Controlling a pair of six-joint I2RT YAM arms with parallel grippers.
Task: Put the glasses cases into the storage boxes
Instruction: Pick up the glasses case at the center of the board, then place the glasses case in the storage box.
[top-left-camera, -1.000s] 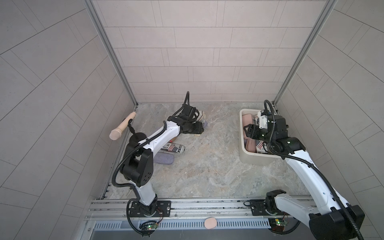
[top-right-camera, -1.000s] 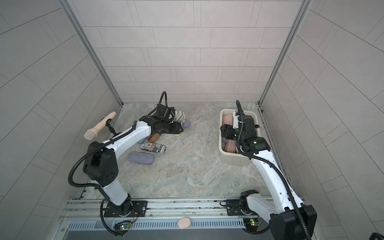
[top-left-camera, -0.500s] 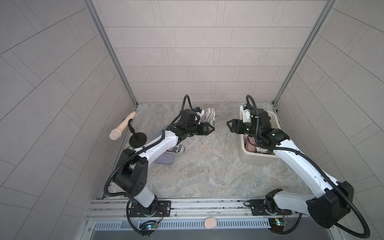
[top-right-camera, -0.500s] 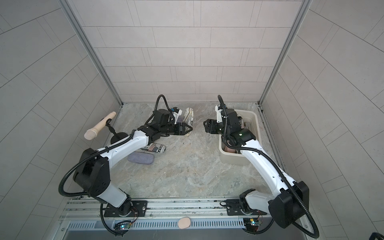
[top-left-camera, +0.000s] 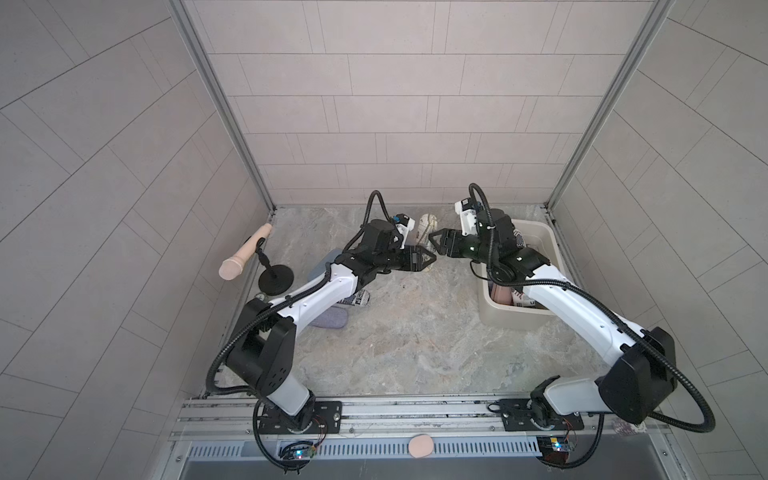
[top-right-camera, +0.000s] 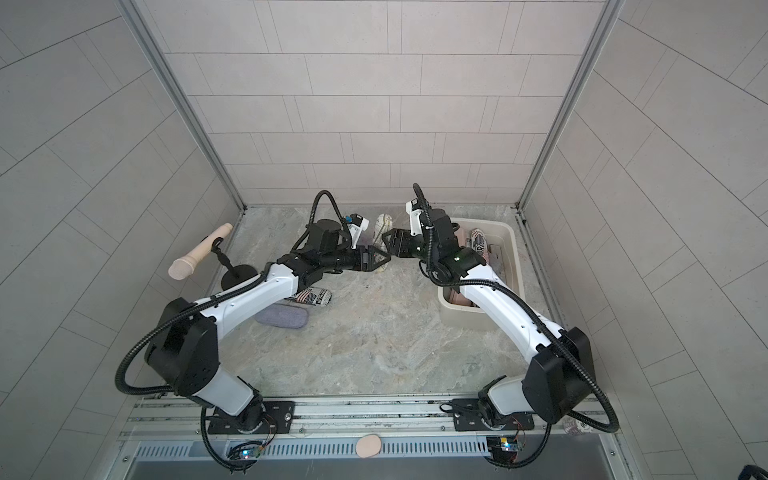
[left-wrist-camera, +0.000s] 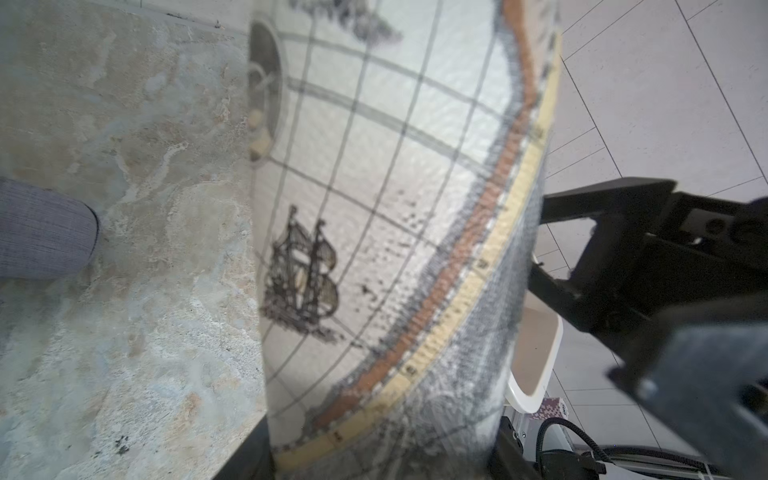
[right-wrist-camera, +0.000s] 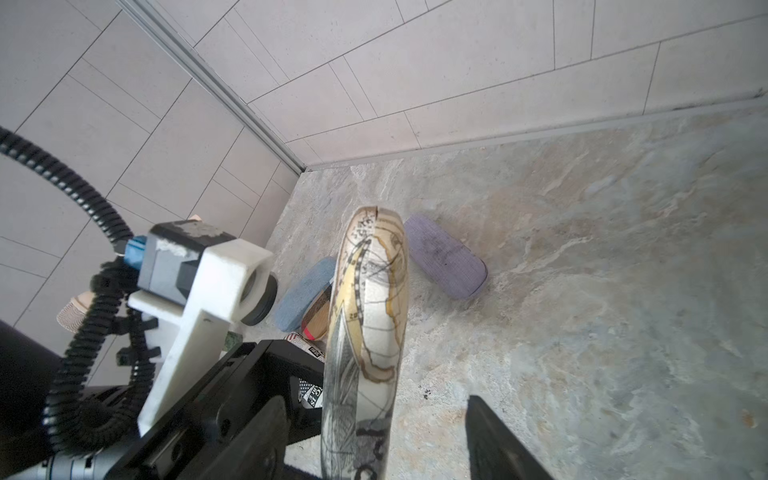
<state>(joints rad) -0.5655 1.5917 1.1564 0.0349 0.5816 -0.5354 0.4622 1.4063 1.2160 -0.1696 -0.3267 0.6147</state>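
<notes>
1. Two grippers tip to tip above the stone-patterned floor (top-left-camera: 415, 353), sharing one case: left gripper (top-left-camera: 427, 259), right gripper (top-left-camera: 434, 244).
2. On the left: closed on a map-print glasses case (top-left-camera: 428, 226), jaws roughly half apart and pressed against its two broad faces; ship drawing and grid lines filling that wrist's view.
3. On the right: open, jaws astride the same case; one finger (right-wrist-camera: 492, 436) clear of it, bare floor showing in the gap; contact on the opposite side impossible to tell.
4. Held on end or close to it, free end reaching past both sets of fingertips; touching the floor or not, cannot tell.
5. Behind the right gripper, alongside its forearm: storage box (top-left-camera: 509, 320), cream tub, holding a pink case (top-left-camera: 500, 294) and a patterned case (top-right-camera: 478, 245).
6. Behind the left gripper, under its arm, on the floor: blue case (right-wrist-camera: 303, 295), wood-print case (right-wrist-camera: 318, 311), flag-print case (top-left-camera: 357, 298), grey-lilac case (top-left-camera: 330, 321).
7. Beyond the held case, as faced from the right gripper: purple case (right-wrist-camera: 446, 262), flat on the floor, apart from both tools.
</notes>
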